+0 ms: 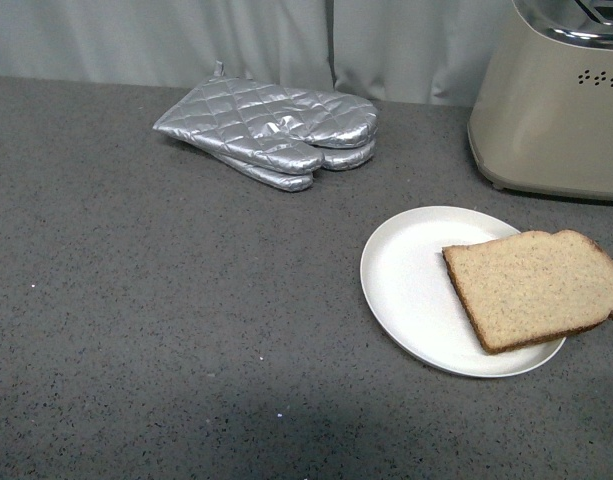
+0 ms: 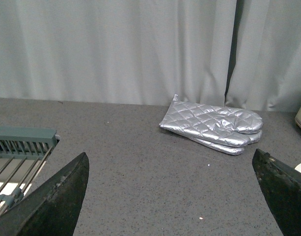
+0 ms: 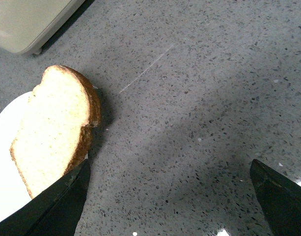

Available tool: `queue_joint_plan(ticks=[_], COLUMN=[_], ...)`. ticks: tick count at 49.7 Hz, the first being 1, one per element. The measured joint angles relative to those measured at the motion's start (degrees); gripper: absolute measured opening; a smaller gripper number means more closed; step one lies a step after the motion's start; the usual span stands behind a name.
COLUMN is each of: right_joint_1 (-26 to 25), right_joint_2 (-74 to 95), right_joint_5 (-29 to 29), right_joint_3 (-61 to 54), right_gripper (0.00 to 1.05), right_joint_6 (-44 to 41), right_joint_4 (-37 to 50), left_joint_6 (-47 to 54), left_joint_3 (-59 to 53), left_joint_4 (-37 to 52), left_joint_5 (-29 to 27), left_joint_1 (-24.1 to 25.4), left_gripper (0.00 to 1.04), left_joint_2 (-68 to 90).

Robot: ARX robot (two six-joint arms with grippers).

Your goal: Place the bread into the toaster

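R hand (image 3: 170, 196) wide open, empty, near bread (image 3: 54, 132); L hand (image 2: 170, 191) wide open, empty, away from bread.

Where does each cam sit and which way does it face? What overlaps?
Front: on the body between the arms, facing forward and down: counter, mitts, plate, bread, toaster; no arm shows.
Left wrist: on the left wrist, facing the curtain across mitts and a rack; open left gripper frames it.
Right wrist: on the right wrist, facing down at bread, plate, toaster corner; open right gripper frames it.
Shared: mitts in front and left wrist; bread, plate, toaster in front and right wrist.
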Motion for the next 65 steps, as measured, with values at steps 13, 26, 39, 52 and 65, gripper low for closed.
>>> queue_joint_plan(ticks=[13,26,39,52,65], right_joint_1=[3.9,4.7,4.3,2.4,3.1], right_joint_2=[14.2,21.1,23.8,23.8,25.7], right_joint_5=[3.7,4.4,2.2,0.3,0.3], right_joint_3=[0.0,0.9,3.0,4.5,8.8], right_gripper=[0.95,0.95,0.95,0.95,0.95], right_joint_6=[1.6,4.1,6.4,8.3,9.4], right_joint_4=[14.5,17.8,21.4,21.4,19.6], left_joint_6=[0.0,0.0,0.0,0.0,0.0], left_joint_3=[0.0,0.0,0.0,0.0,0.0], left_joint_4=[0.0,0.0,0.0,0.0,0.0], left_joint_5=[0.0,0.0,0.0,0.0,0.0], left_joint_1=[0.0,0.0,0.0,0.0,0.0], left_gripper=[0.98,0.98,0.98,0.98,0.98], left_joint_2=[0.0,0.0,0.0,0.0,0.0])
